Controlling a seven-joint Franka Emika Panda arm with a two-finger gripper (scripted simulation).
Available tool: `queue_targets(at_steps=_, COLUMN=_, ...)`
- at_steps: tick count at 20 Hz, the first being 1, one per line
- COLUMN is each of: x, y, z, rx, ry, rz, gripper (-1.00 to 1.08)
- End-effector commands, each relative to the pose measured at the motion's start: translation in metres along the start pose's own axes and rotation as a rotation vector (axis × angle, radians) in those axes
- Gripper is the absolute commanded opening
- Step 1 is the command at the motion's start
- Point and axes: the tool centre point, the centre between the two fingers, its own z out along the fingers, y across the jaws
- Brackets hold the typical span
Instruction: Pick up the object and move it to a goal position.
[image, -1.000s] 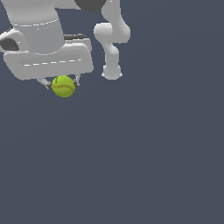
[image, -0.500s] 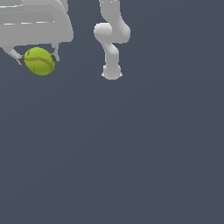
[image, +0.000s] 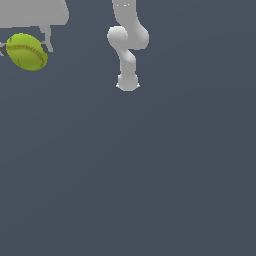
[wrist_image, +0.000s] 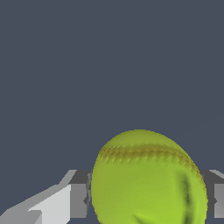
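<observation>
We see a flat grey desk (image: 150, 175) filling both views, with nothing marked on it that we can read as a goal; the arm (image: 127, 45) rises from its base near the top middle of the exterior view; at that view's upper left the gripper (image: 25, 49) hangs from its white body, which is cut by the frame edge; the ball (image: 27, 51) sits directly between the two dark fingers (image: 46, 48), one touching each flank, so we judge the gripper closed on it and carrying it clear of the desk; in the wrist view the ball (wrist_image: 146, 179) fills the gap between the fingers (wrist_image: 78, 192), its brownish seam running across from finger to finger; being round, it has no long axis to mind; the coming move, we judge, turns only on where the goal lies from here, and that we cannot tell.
</observation>
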Motion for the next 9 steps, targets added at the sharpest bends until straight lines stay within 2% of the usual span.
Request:
queue_targets(at_steps=1, x=-0.0004, y=0.0022, z=-0.0058, rx=-0.001, ry=0.001, rz=0.0, gripper=-1.0)
queue_targets(at_steps=9, x=-0.0003, y=0.0049, z=-0.011, rx=-0.001, ry=0.001, rz=0.0, gripper=-1.0)
